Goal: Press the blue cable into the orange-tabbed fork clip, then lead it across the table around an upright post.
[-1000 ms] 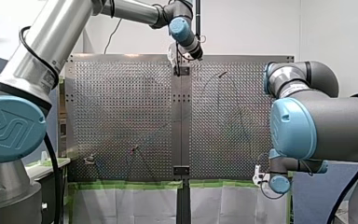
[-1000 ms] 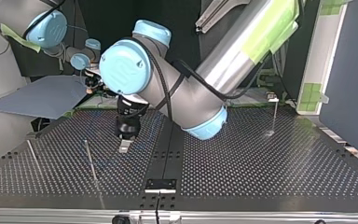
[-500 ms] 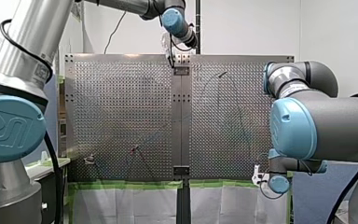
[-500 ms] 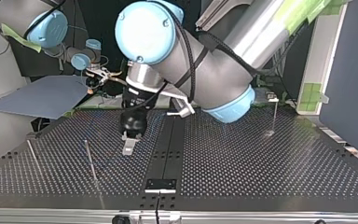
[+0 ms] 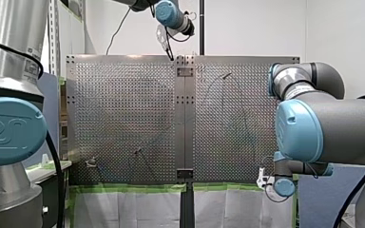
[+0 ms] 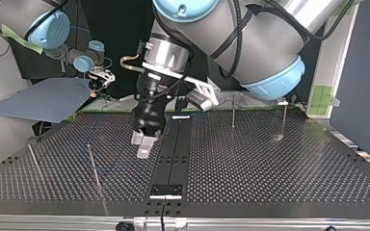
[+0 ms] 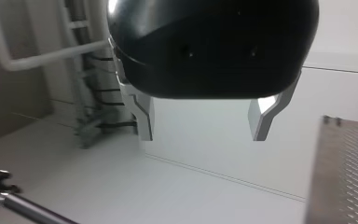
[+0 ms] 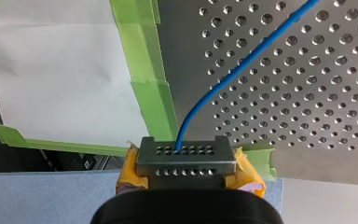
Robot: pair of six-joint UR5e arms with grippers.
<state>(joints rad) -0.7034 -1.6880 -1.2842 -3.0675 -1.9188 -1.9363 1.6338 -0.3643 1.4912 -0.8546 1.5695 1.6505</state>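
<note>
The blue cable (image 8: 242,60) runs over the perforated table (image 8: 307,102) and ends between the yellow pads of my right gripper (image 8: 185,156), which is shut on it at the table's taped edge. In the front view that gripper (image 5: 264,180) sits low at the near right corner. My left gripper (image 7: 203,121) is open and empty, its metal fingers (image 7: 142,116) wide apart. It hangs above the middle of the table (image 6: 143,147), high near the far edge in the front view (image 5: 167,47). A small clip with a reddish tab (image 5: 137,152) stands near the front left.
Thin upright posts stand on the table: two at the top view's left (image 6: 93,166) (image 6: 33,161) and two further back at its right (image 6: 233,110) (image 6: 284,115). A black centre strip (image 6: 173,154) divides the plate. Green tape (image 8: 144,70) lines the near edge.
My left arm has risen and swung; its open gripper moved up and left in the front view, slightly nearer the camera in the top view. My right arm has stayed put.
</note>
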